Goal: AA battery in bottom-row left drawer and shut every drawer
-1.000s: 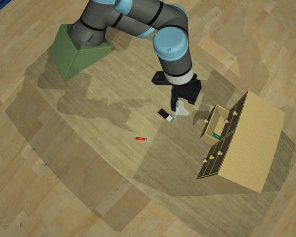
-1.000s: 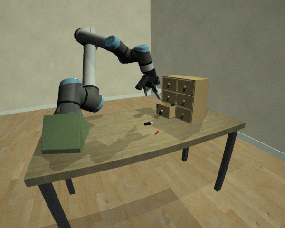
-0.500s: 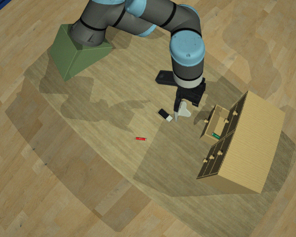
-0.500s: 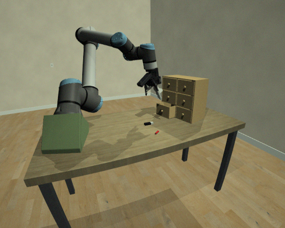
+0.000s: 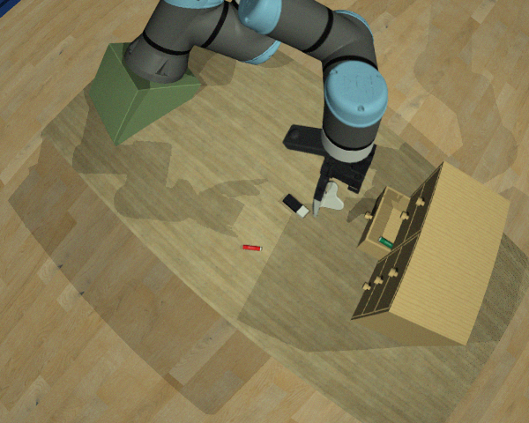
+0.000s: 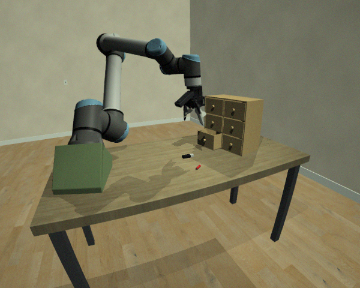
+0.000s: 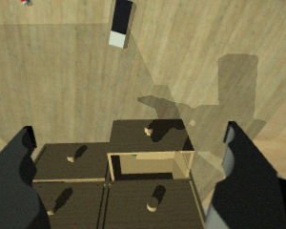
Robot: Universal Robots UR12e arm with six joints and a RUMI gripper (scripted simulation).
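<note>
Hovers before the upright, six-drawer wooden chest [image 5: 451, 259] [image 6: 254, 126] [image 7: 81, 169] with the black two-jaw gripper [image 5: 336, 201] [image 6: 193, 121] [image 7: 132, 125] spread wide, holding nothing. Shows the green cylindrical AA battery [image 5: 385, 241] [image 7: 134, 155] inside the pulled-out wooden bottom-left drawer [image 5: 373, 245] [image 6: 206, 141] [image 7: 133, 135], plus, apart on the wooden table [image 5: 201, 150] [image 6: 143, 176] [image 7: 62, 67], a black-and-white block [image 5: 295, 205] [image 6: 187, 155] [image 7: 121, 24] and a red cylinder [image 5: 252, 248] [image 6: 198, 167] [image 7: 25, 2].

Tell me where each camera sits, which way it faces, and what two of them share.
Top: high overhead, facing down at the chest; base, arm and pincer show.
Exterior: beyond the table's long edge, facing the chest obliquely; whole arm shows.
Wrist: on the arm's end, facing down past both fingers.
Top and exterior share the red battery.
</note>
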